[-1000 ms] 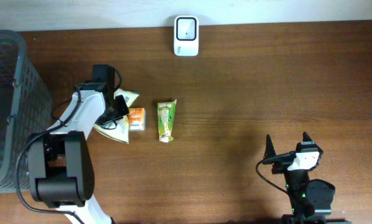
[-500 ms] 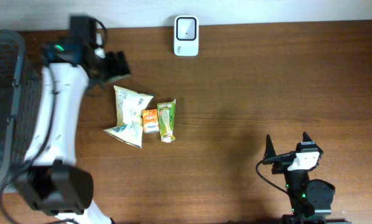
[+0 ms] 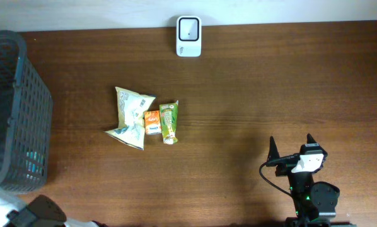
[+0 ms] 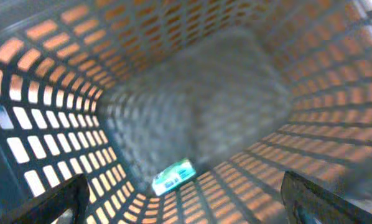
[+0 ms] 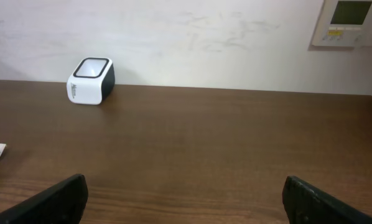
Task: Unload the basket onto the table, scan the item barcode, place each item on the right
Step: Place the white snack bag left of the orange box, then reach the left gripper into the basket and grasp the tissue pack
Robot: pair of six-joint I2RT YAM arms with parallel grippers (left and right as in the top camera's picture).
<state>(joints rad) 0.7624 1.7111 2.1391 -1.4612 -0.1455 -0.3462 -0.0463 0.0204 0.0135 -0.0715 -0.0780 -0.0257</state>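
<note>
While the left gripper point(image 4: 185, 202) hangs over the basket point(image 4: 61, 93), I look straight down into it. Its two fingers point(image 4: 52, 199) sit in the bottom corners of my left wrist view. They are wide apart, with nothing between them. Deep on the basket floor, at about 6 o'clock, lies one small pack point(image 4: 172, 177). It is blurry, so I cannot read it.

From above, the basket stands on the 9 o'clock side of the table point(image 3: 270, 82). The scanner point(image 3: 188, 36) sits at 12 o'clock, at the far edge. A little toward 9 o'clock from the middle, three things lie in a row, touching. The bag point(image 3: 130, 116) is first. The orange pack point(image 3: 152, 121) is at its 3 o'clock side, and the green pouch point(image 3: 168, 122) is at 3 o'clock of that. I cannot see a barcode on any of them.

The right gripper point(image 3: 291, 146) is at 5 o'clock, well apart from the row. Its jaws are wide and hold nothing. In my right wrist view the scanner is at 10 o'clock, in front of the wall point(image 5: 204, 37). A tip of the green pouch shows at the 9 o'clock edge, and a panel point(image 5: 348, 22) hangs on the wall at 1 o'clock.
</note>
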